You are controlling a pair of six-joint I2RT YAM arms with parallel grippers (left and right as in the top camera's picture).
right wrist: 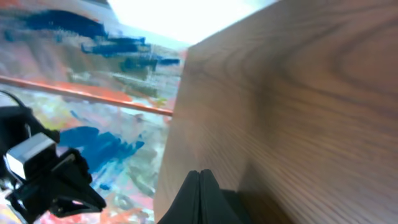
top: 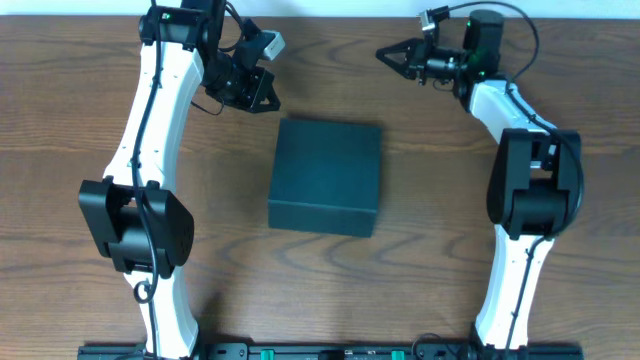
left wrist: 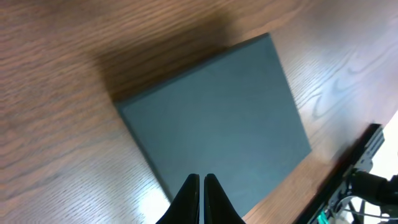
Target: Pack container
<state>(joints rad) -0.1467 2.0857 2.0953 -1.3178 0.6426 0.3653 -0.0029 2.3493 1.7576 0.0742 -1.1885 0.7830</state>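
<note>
On wood table, container closed, apart from left gripper & right gripper: both pinched closed, empty; floor blurry, prob painted

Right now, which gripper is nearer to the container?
Left. The left gripper is shut just beyond the container's far-left corner; the right gripper is shut farther off, beyond its far-right corner.

This is a robotics lab test station. A brown wood-grain bench carries a white-and-black jointed left robot arm and a matching right robot arm, both rooted at a black cabled mounting rail along the bench's near edge. Past the bench's left edge is a blurred blue-and-orange painted surface; what it is cannot be told.
</note>
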